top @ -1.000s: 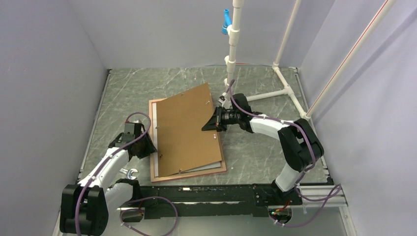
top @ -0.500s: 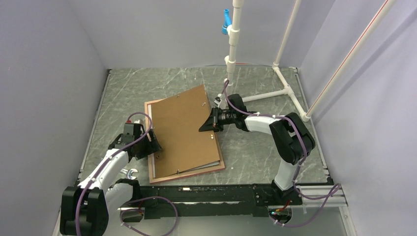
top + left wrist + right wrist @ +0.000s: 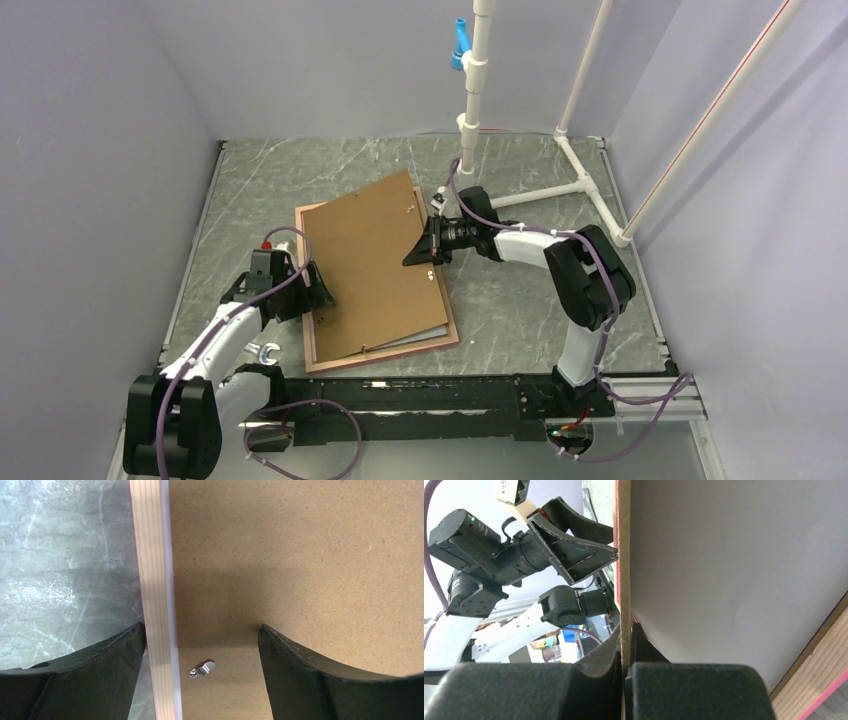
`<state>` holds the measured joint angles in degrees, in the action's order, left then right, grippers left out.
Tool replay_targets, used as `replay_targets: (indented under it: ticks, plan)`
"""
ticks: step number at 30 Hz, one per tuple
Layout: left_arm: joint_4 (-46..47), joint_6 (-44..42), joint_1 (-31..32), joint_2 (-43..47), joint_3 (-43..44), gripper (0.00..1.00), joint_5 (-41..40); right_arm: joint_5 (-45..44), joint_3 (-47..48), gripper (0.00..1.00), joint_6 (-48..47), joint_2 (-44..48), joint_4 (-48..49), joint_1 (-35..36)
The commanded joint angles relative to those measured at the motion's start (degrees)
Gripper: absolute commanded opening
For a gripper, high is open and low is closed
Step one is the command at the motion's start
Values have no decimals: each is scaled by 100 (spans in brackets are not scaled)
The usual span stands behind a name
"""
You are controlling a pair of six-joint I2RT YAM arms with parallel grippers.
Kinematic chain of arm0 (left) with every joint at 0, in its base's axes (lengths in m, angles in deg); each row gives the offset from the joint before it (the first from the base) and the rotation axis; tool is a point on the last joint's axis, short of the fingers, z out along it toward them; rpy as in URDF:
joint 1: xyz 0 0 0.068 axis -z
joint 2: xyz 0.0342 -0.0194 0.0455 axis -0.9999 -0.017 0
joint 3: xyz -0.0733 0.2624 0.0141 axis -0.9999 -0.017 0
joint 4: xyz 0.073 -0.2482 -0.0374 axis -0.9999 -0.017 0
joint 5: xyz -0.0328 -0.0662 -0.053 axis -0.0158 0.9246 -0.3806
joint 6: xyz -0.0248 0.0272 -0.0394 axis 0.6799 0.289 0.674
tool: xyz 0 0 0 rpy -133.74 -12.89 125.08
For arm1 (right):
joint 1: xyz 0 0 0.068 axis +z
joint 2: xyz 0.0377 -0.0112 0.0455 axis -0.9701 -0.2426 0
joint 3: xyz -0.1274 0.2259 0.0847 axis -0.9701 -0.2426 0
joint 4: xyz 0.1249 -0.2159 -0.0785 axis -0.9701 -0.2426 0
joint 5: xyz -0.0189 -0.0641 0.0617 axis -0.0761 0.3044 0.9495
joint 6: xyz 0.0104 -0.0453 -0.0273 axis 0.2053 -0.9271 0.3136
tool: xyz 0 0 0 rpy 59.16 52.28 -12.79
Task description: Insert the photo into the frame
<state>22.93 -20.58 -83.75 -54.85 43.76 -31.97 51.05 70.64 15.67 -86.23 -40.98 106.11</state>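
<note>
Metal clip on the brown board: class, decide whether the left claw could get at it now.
Probably yes. The left claw is open, and the metal clip lies bare on the backing board between its fingers, beside the wooden frame.

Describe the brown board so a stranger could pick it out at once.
On the grey marbled table lies a salmon-edged frame. The backing board sits skewed on top, right edge pinched by the right gripper. It alone is plain brown, with no border.
</note>
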Motion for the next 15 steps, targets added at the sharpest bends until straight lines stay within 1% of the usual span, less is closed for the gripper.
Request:
replay_targets:
  ticks: [1,4,8,10,15]
  plan:
    - [857,-22,139,-151,-87,84,1098,483,148,0,-698,-310,-587,296]
    - [945,-57,157,-196,-97,84,1173,549,170,0,-640,-446,-449,356]
    - [1017,-103,219,-287,-85,84,1258,442,213,0,-662,-535,-570,511]
    - [1031,-119,292,-348,-51,84,1270,336,59,0,-583,-433,-471,544]
    - [1061,-129,439,-466,18,84,1264,196,-654,0,-152,-40,142,560]
